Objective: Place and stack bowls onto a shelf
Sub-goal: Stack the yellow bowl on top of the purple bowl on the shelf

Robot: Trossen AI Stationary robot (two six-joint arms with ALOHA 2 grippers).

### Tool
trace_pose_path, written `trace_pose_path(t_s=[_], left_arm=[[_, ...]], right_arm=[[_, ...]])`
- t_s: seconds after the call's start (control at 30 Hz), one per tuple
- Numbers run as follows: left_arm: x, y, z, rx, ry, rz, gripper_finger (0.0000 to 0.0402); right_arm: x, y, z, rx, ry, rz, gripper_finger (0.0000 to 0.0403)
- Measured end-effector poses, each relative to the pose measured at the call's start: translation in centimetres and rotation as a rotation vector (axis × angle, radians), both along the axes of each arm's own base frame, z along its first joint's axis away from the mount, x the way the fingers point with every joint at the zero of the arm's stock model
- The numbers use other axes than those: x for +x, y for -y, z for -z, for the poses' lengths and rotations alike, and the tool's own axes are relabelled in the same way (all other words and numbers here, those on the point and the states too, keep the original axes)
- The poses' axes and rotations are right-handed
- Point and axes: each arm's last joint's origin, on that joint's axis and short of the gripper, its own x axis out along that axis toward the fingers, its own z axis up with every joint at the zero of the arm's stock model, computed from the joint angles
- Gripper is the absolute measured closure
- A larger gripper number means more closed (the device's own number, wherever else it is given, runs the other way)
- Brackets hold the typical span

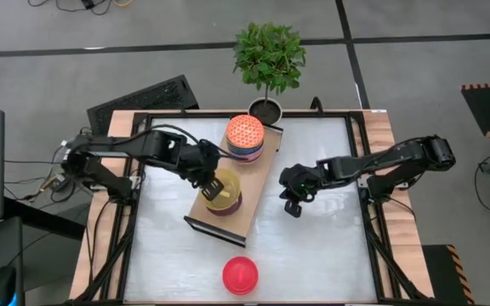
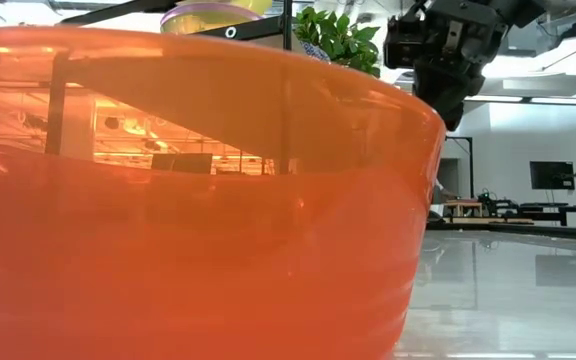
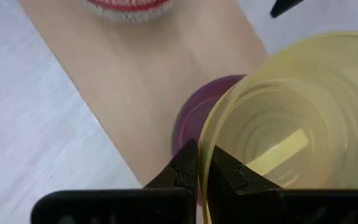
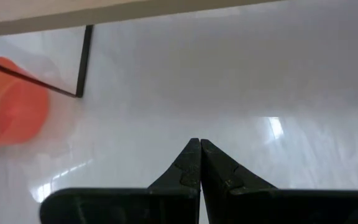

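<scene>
Left pincer (image 1: 213,185) clamps yellow bowl's (image 1: 225,189) rim directly above purple bowl (image 1: 225,206) on shelf (image 1: 259,183); right pincer (image 1: 293,204), closed and empty, hovers nearer the red bowl (image 1: 240,275) on the surface (image 1: 313,255).

Red bowl (image 2: 188,200): fills most of the low view, cut off at left and bottom edges; hides nearly all of the table behind it
Shelf (image 2: 258,28): in the low view only a dark frame strip shows above the red bowl's rim
Purple bowl (image 3: 194,121): largely covered by the yellow bowl (image 3: 291,124) (itself cut off at the right edge)
Patterned red-white bowl (image 3: 129,7): only a sliver at the top edge
Bowls under the patterned one (image 1: 245,151): stacked, blue and pinkish-red bands showing in the high view
</scene>
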Motion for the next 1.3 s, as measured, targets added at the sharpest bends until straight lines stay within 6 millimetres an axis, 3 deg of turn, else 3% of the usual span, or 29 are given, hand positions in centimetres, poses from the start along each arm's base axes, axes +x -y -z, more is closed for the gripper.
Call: trace_pose_path(t_s=[0.37, 1.3], left_arm=[[0.6, -0.7, 2.9, -0.024, -0.045, -0.019, 0.0401], [1.8, -1.2, 4.5, -0.072, -0.100, 0.046, 0.0401]], right_arm=[[0.0, -0.4, 0.0, -0.016, 0.001, -0.006, 0.0378], [-0.1, -0.5, 0.0, -0.037, 0.002, 0.007, 0.0378]])
